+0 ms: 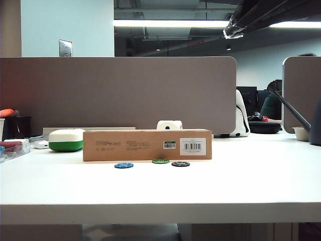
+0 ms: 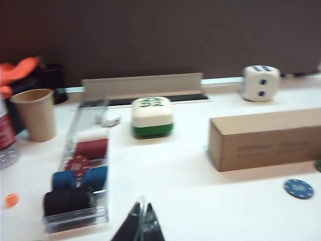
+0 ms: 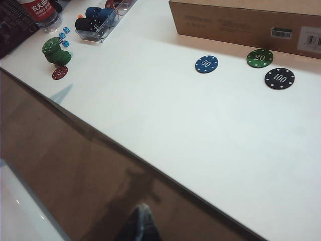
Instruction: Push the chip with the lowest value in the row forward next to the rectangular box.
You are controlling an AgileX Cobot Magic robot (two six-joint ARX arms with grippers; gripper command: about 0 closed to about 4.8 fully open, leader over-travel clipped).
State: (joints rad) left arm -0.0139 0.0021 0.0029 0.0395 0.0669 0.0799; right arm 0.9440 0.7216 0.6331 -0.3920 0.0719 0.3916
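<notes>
White office tabletop backed by a grey partition. Small flat round green poker chip marked 20 (image 3: 260,57) lies just beside the long low brown cardboard box with a white barcode label (image 1: 147,145), ahead of its neighbours: the blue chip marked 50 (image 3: 206,64) to one side and the black chip marked 100 (image 3: 279,78) to the other. It looks already at the box, though whether it touches is unclear. If any nudge remains, a slow straight push from the chip's near edge, fingertips low, would avoid bumping the other chips. Left gripper (image 2: 142,223) hovers well away near a clear chip tray (image 2: 80,170), jaws pressed together. Right gripper (image 3: 140,226) is raised well above table height, too blurred to tell its jaws
</notes>
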